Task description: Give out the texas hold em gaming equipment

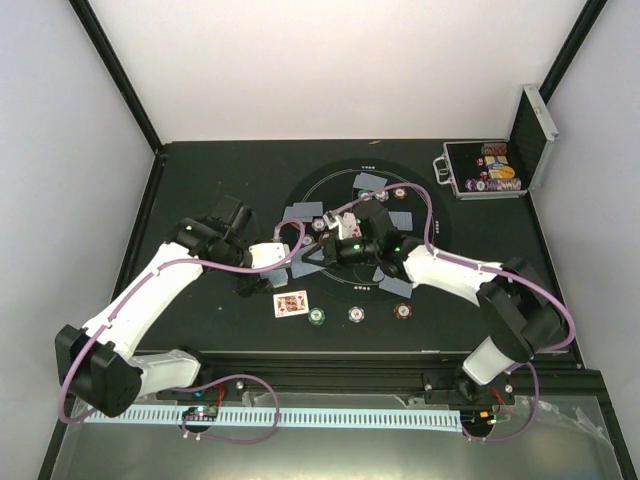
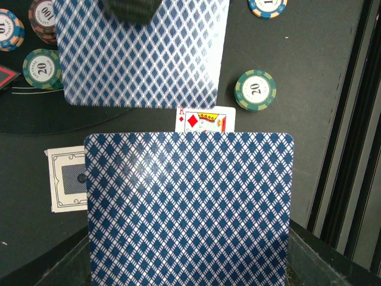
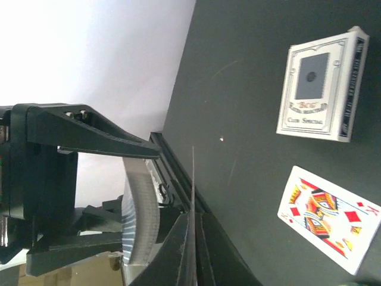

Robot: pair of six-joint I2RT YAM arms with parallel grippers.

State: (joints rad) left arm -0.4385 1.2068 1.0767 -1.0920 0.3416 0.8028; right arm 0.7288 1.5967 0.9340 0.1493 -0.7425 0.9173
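Filling the left wrist view, a deck of blue-diamond-backed playing cards point(image 2: 190, 202) is clamped in the left pincer point(image 2: 190, 271); beyond hangs a single card point(image 2: 143, 59) above a face-up king of diamonds point(image 2: 205, 121). Right wrist view: the right pincer point(image 3: 193, 244) is pinched narrow on that card, edge-on. From above, they meet over the black surface point(image 1: 200, 180); best, I judge, to hold the deck steady and lay the card flat at an unserved place.

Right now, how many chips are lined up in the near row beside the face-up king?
3: a green chip just right of the king, a second chip beside it, and a brown chip farthest right. Others may hide under the right arm.
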